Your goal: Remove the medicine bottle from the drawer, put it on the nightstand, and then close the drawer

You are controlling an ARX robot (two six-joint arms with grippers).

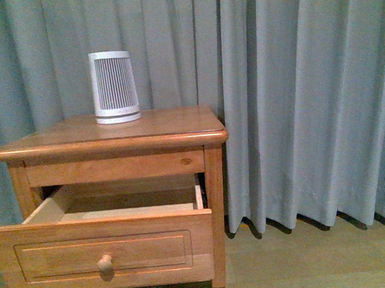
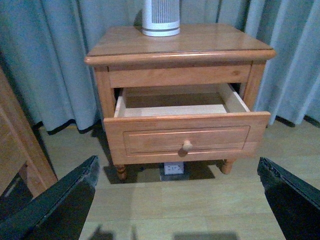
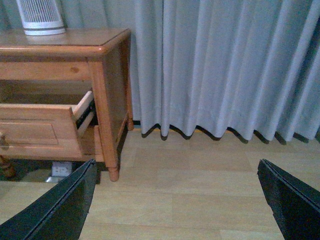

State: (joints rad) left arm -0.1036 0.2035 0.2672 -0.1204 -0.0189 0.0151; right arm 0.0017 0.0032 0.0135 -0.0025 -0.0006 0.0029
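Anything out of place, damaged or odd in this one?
Nothing is spilled or damaged. The drawer stands pulled out, yet the part of its inside that shows is bare: no medicine bottle there, nor on the nightstand, whose top carries only a ribbed white device. The front of the drawer's floor is hidden.

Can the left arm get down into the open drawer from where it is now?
Probably yes: the drawer is pulled out and only bare floor lies between it and the open left gripper. No medicine bottle shows inside.
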